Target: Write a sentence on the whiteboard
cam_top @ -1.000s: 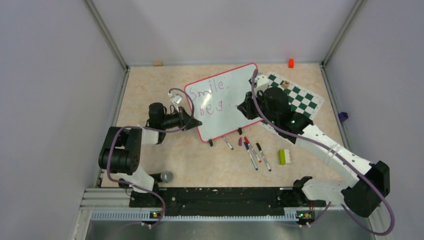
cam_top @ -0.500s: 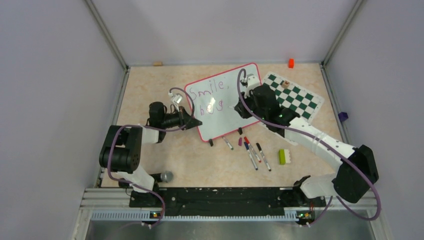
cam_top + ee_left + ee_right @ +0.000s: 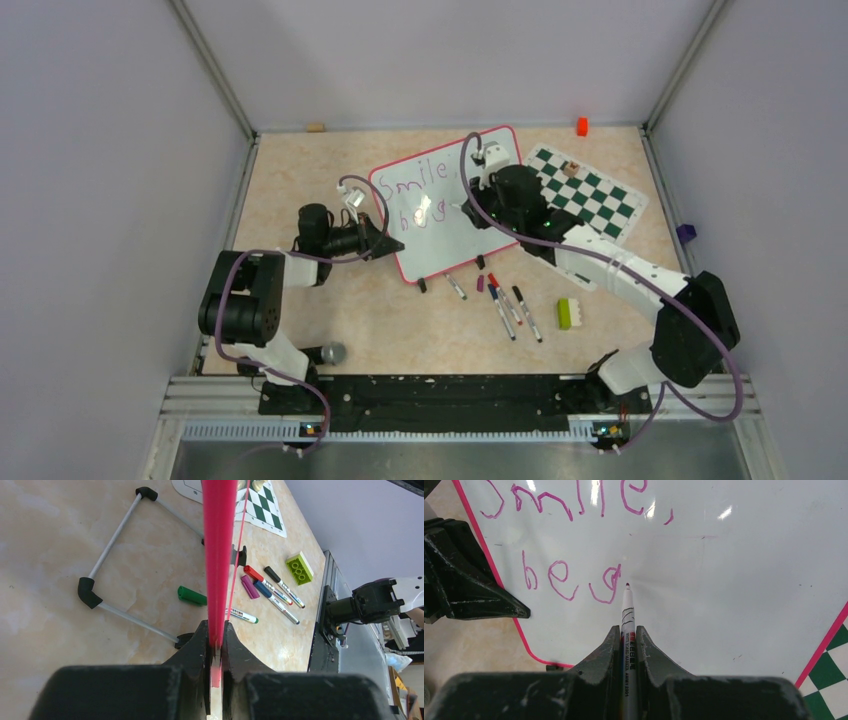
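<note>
The right gripper [image 3: 627, 630] is closed narrowly on a slim white whiteboard marker [image 3: 627, 607]. In the wrist view the marker's long axis runs 6 to 12 o'clock, and whether its tip touches the gloss I cannot tell. The sentence [image 3: 566, 577], thin magenta strokes reading "Smile," over "be g", ends just beside the tip at 10 o'clock. Bare board lies toward 3 o'clock, where the next letter likely goes. The whiteboard [image 3: 440, 250], smooth, glossy, pink-rimmed and round-cornered, sits mid-table. The left gripper [image 3: 216, 632] pinches its thin rim at the board's 8 o'clock edge.

Chess mat [image 3: 592, 192], loose markers [image 3: 527, 314] and green brick [image 3: 567, 313]
</note>
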Controlling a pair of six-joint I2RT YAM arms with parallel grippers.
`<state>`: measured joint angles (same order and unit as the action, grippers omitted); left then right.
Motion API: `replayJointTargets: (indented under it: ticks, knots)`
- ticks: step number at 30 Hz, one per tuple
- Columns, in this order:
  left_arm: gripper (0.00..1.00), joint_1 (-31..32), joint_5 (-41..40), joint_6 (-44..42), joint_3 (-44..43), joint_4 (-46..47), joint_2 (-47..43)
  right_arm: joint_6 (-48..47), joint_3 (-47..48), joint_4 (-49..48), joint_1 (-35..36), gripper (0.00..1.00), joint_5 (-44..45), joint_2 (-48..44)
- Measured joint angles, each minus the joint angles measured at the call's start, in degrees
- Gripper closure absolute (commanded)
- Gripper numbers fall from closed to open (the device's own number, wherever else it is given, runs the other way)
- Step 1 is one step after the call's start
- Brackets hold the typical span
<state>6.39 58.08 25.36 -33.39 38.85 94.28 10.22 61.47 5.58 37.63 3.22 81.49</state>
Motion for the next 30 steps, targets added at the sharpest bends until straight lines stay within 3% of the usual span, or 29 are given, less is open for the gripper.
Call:
replayJointTargets:
  ticks: [30]
  knots:
    - [1.0, 0.02, 0.0, 0.02, 0.0, -0.15, 0.0, -1.16, 3.61, -1.33, -0.02, 1.0, 0.7, 4.0]
